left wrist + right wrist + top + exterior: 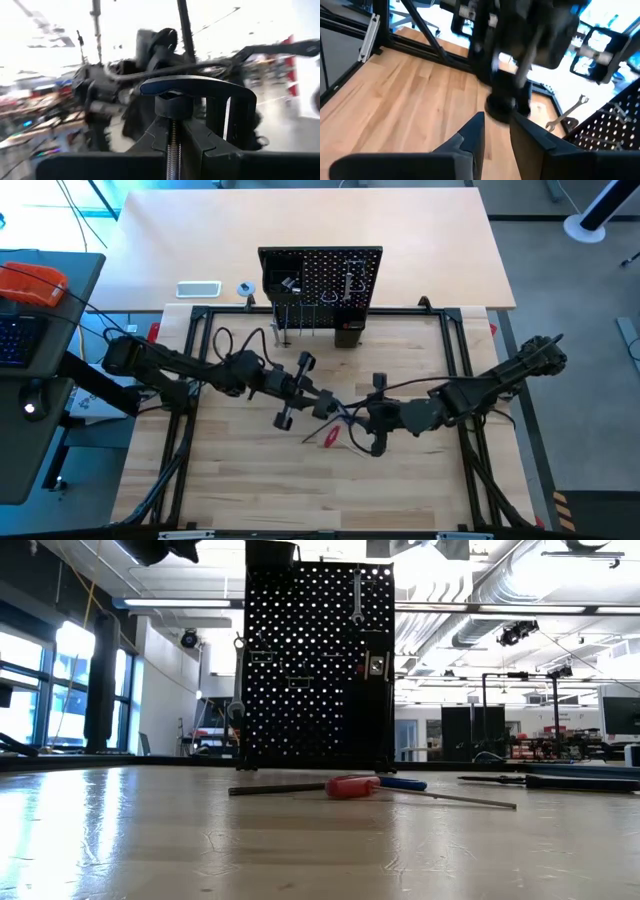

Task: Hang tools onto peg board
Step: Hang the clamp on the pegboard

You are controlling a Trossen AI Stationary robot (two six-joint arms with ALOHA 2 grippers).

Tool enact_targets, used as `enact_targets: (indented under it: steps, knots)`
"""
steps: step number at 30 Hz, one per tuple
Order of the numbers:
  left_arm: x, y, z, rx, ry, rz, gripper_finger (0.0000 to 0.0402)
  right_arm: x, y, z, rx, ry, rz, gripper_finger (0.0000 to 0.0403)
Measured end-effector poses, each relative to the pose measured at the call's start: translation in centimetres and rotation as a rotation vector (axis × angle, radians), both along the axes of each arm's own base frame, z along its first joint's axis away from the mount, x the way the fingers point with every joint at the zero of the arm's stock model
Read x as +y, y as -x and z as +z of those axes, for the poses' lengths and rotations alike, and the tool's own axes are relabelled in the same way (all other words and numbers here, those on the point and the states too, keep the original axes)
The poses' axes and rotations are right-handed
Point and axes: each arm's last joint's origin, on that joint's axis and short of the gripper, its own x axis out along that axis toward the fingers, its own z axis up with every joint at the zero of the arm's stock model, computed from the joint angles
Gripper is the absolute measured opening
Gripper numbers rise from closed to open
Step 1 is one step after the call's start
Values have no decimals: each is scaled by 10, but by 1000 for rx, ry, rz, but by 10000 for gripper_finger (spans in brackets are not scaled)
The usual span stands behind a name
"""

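My left gripper (320,402) hangs over the table's middle, shut on a black C-clamp (200,90). My right gripper (495,137) faces it from the right (354,418), a short way off, open with nothing between its fingers. Below them a red-handled screwdriver (350,786) and a blue-handled hex key (400,783) lie flat on the table. The peg board (320,280) stands upright at the table's far edge, with a silver wrench (358,595) hanging on it. My left gripper pinches the C-clamp between its two fingers (150,142), at the end of the frame that the threaded screw (172,145) passes through. The screw runs along the gap between the fingers. The arched frame stands out beyond the fingertips, clear of the table.
Black frame rails (190,380) run around the wooden work area. A white box (198,289) and a small roll (244,289) lie left of the peg board. Another silver wrench (568,112) shows near the board's foot.
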Motion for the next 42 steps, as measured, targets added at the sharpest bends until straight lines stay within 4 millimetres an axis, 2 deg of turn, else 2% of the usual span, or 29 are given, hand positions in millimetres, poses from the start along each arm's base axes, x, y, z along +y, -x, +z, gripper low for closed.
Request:
enact_targets:
  steps: [5,12,18,23,28,35,42]
  knots:
    - [7,2,3,-25,-19,-126,13,-2,0,-3,22,-43,-22,97]
    - [9,6,6,-69,-86,-296,13,-1,-3,4,-40,-126,24,162]
    - [6,7,15,-89,-133,-413,13,-17,-13,6,-49,-277,91,198]
    - [5,6,17,-93,-138,-430,13,-21,-23,6,-119,-345,216,202]
    - [5,5,16,-68,-134,-435,13,-20,-33,-2,-123,-322,227,210]
    - [5,5,14,-50,-131,-436,13,-21,-41,-3,-175,-323,237,256]
    - [5,4,13,-49,-140,-432,13,-26,-48,-3,-196,-368,304,261]
